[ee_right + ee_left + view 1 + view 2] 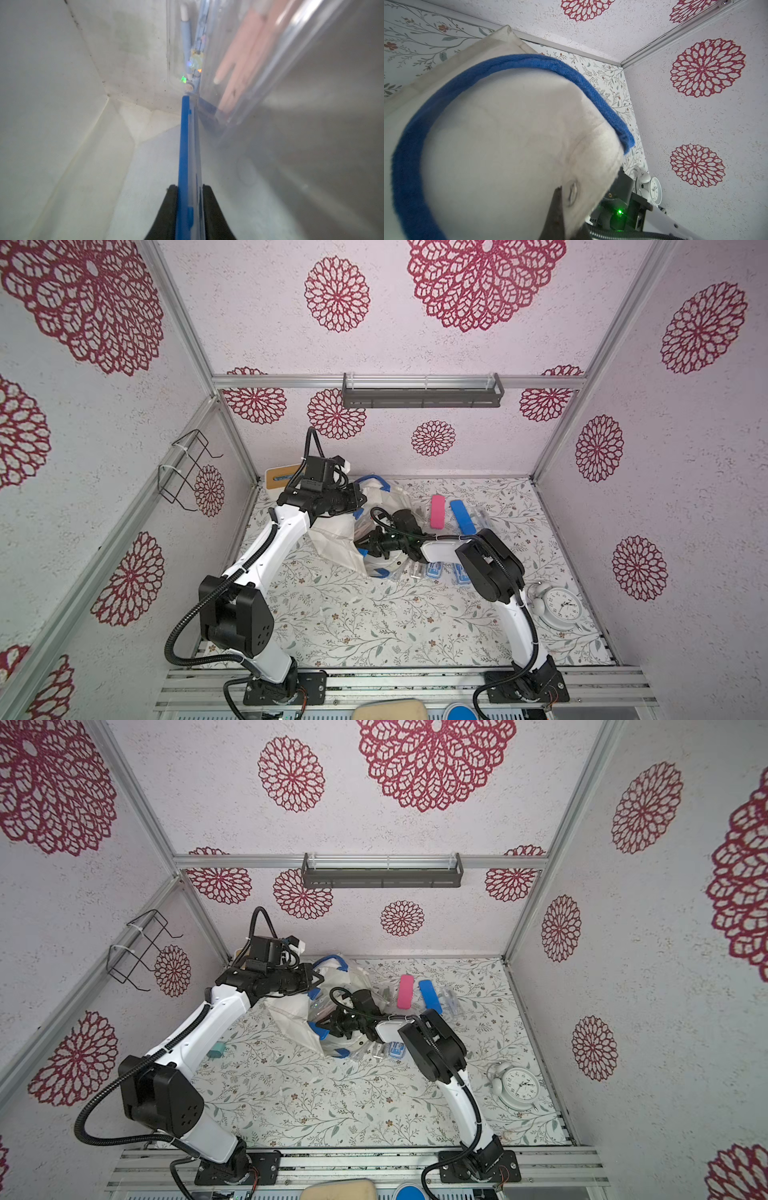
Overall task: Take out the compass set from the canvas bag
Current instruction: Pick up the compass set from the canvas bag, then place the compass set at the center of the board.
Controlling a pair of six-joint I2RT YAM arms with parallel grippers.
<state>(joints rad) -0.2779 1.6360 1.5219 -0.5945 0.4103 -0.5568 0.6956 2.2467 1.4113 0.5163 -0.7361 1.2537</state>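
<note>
Cream canvas bag (332, 536) held by left gripper (360, 500); right gripper (365, 546) is inside it, clamped on the compass set (185, 145).

Both top views: the bag slumps between the arms with its mouth toward the right arm. Left jaws are clenched on its rim by a blue handle (376, 480). The right gripper reaches into the mouth, and the set's blue end shows at its fingertips. Left wrist: canvas and the handle fill the left and middle of the frame, and one finger (556, 207) is pressed into the cloth. Right wrist: inside the bag, two black fingers (170, 203) pinch the blue-backed clear case edge-on. Its long axis runs straight out from the jaws, deeper into the bag. A second clear case (259, 72) with pink contents sits just beside it. The right arm is nearer and already on the set. Likely next move: draw it straight back along that axis, out through the mouth.
</note>
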